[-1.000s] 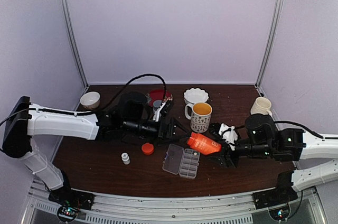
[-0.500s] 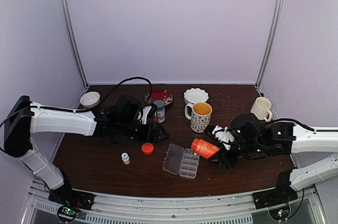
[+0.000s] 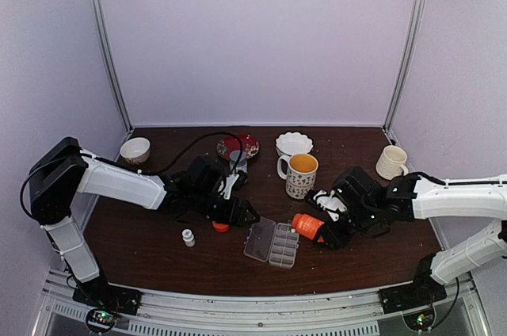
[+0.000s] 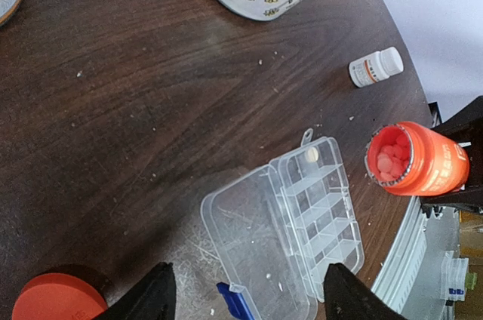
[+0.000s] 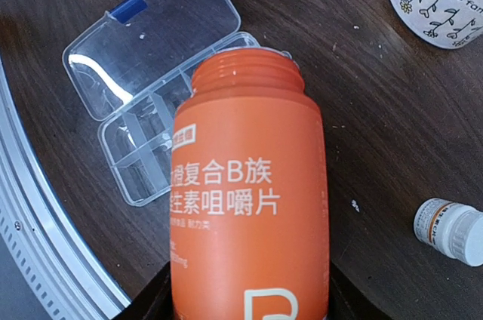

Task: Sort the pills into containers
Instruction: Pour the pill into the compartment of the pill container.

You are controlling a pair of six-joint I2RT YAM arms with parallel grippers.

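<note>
The clear pill box (image 3: 272, 242) lies open at the front centre, its lid (image 4: 256, 237) folded flat beside the cells (image 4: 324, 199). One pale pill (image 4: 312, 155) rests in an end cell. My right gripper (image 3: 326, 229) is shut on an open orange bottle (image 5: 249, 207), tipped on its side with its mouth (image 4: 391, 160) full of pills and pointing at the box. My left gripper (image 3: 238, 213) hangs open over the lid (image 4: 245, 293), beside the orange cap (image 3: 221, 227), with nothing between its fingers.
A floral mug (image 3: 301, 175) stands behind the box. A small white bottle (image 5: 449, 229) stands by the right arm, another (image 3: 188, 237) front left. A grey-capped bottle (image 3: 238, 160), red bowl (image 3: 240, 145), white bowl (image 3: 294, 143), small bowl (image 3: 135, 149) and cream mug (image 3: 391, 162) line the back.
My left arm came down from beside the orange bottle's mouth to above the cap and box lid, jaws narrowing. My right gripper lowered the orange bottle beside the box.
</note>
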